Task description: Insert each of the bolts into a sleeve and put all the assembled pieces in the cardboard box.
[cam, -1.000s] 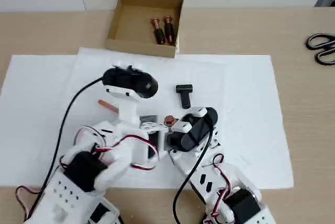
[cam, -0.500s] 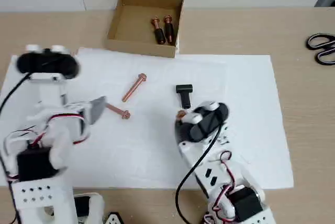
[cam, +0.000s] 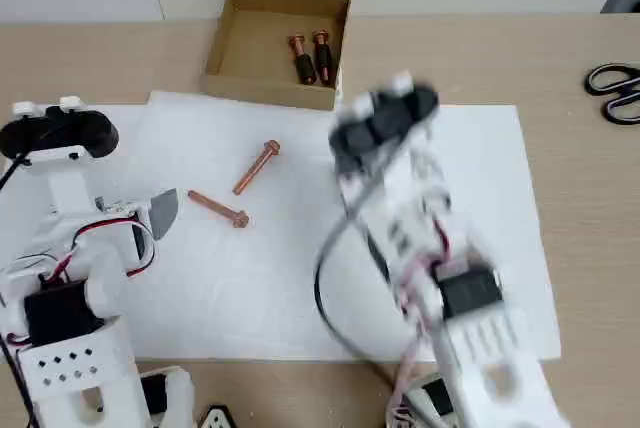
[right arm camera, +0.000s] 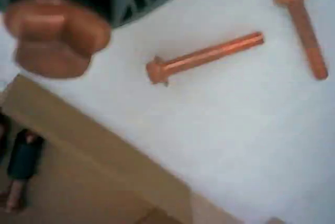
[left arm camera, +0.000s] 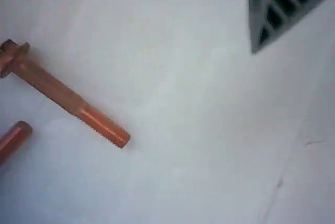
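Gripping an assembled piece (right arm camera: 55, 35) tight in our right claw (right arm camera: 89, 4), we hover just beside the cardboard box (cam: 268, 91). We should clear its near wall before letting go inside.

The left arm (cam: 75, 278), toward eight o'clock on the worktop (cam: 560, 48), is built of white plastic shells with a black motor block (cam: 55, 310) set between them. A black oblong housing (cam: 62, 134) caps its twelve o'clock end. Red-and-white wires (cam: 125, 238) loop beside the middle joint, and the base plate (cam: 70, 368) carries rows of small round holes. The right arm (cam: 490, 348), toward five o'clock, shares the white-and-black build, with a black cable (cam: 320, 283) arcing off its nine o'clock side.
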You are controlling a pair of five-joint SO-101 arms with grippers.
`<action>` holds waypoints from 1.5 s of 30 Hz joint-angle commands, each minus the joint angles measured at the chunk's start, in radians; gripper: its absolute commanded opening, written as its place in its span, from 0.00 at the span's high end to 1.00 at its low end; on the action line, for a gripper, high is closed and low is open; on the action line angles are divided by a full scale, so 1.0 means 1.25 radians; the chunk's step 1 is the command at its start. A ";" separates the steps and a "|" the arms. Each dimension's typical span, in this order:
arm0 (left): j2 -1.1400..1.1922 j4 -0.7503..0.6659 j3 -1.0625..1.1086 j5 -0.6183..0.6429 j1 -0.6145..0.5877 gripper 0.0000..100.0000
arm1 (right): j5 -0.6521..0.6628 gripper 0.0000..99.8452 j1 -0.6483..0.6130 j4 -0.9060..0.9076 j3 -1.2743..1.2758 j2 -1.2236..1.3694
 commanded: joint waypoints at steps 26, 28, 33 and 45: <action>-0.015 0.106 -0.004 0.004 -0.006 0.69 | 0.004 1.00 0.017 -0.422 -1.097 1.353; -0.015 0.112 -0.004 0.004 -0.006 0.69 | 0.004 0.99 0.009 -0.422 -1.129 1.385; -0.015 0.117 -0.004 0.004 -0.006 0.69 | 0.004 0.99 0.007 -0.420 -1.148 1.418; -0.015 0.117 -0.004 0.004 -0.005 0.69 | 0.005 0.86 0.006 -0.284 -1.151 1.359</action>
